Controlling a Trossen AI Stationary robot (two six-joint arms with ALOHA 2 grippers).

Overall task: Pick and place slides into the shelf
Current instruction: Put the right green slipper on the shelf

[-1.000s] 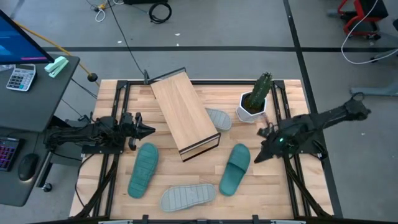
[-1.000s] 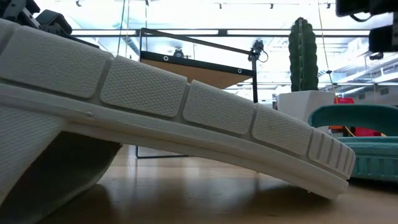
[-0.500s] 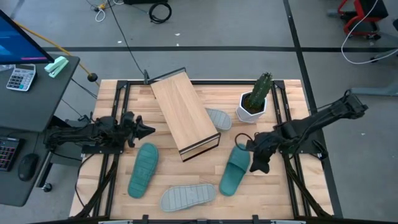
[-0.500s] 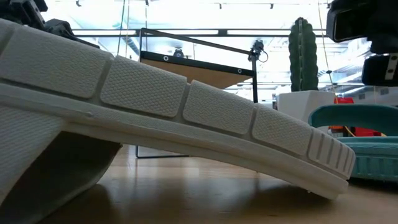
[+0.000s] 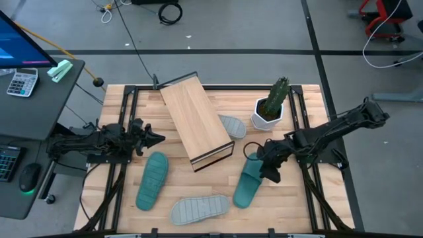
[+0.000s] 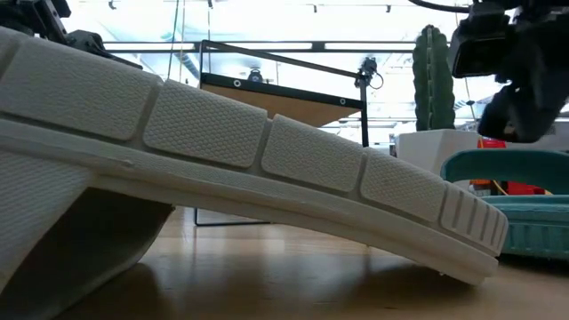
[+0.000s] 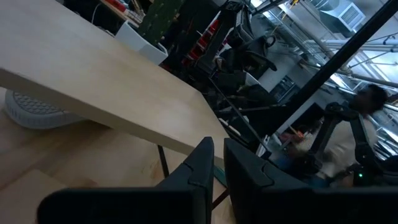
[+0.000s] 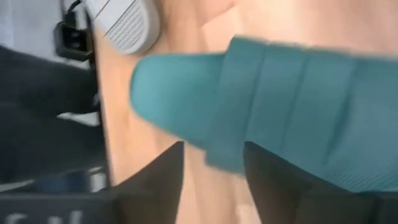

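- The step in hand looks like the reach for a first slide: the right gripper (image 5: 262, 165) hangs over the strap end of the teal slide (image 5: 248, 180) at lower right of the high view, jaws spread, nothing held yet.
- In the right wrist view its two dark fingers (image 8: 163, 180) stand apart with the teal strap (image 8: 280, 106) just ahead of them.
- The left gripper (image 5: 153, 138) waits at the table's left edge, jaws pressed almost together and empty.
- The shelf (image 5: 195, 119) lies slantwise at upper centre of the high view; no slide rests on it.
- A second teal slide (image 5: 151, 180) lies lower left, a grey slide (image 5: 199, 209) bottom centre, another grey slide (image 5: 232, 125) beside the shelf's right edge.
- Next, I judge, the right gripper must drop lower, straddle the strap, close, then lift towards the shelf, keeping clear of the potted cactus (image 5: 271, 106).
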